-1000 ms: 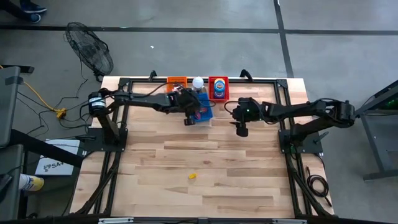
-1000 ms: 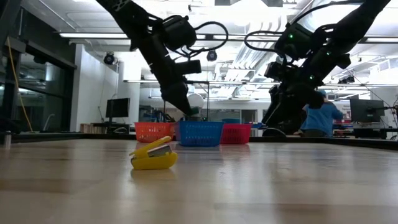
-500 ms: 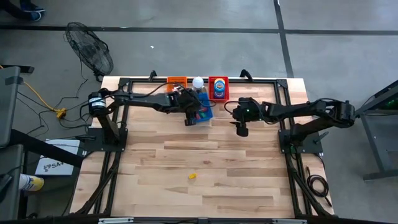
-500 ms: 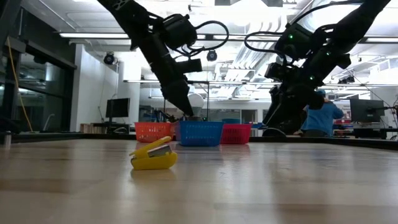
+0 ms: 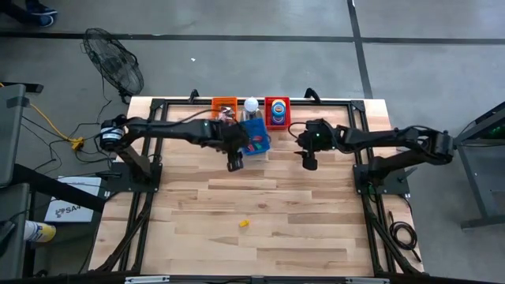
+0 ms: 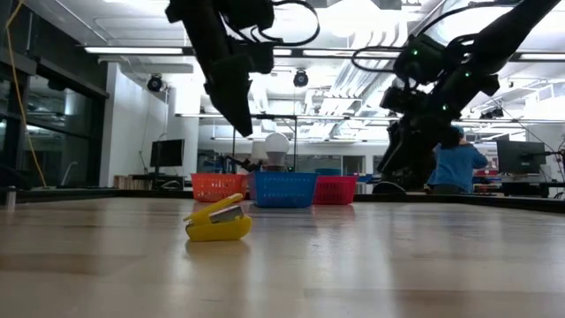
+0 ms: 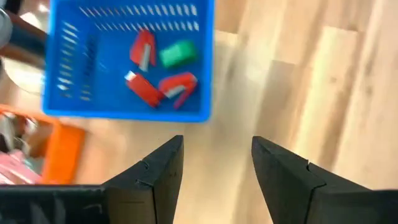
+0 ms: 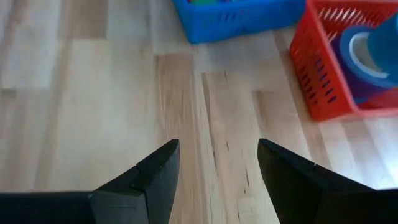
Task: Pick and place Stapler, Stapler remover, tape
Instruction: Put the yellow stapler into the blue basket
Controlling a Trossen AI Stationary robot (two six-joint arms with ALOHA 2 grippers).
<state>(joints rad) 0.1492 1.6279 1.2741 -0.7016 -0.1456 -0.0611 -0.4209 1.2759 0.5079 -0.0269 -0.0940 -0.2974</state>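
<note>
Left tool open beside blue basket.

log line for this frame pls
left gripper: open, empty, beside blue basket | right gripper: open, empty, waiting | yellow stapler: mid-table

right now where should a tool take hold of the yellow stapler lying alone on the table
Probably across the yellow stapler at mid-length, coming from straight above. In the low view it rests flat on its base with its top arm tilted up, so the two long sides look free for the fingers.
</note>
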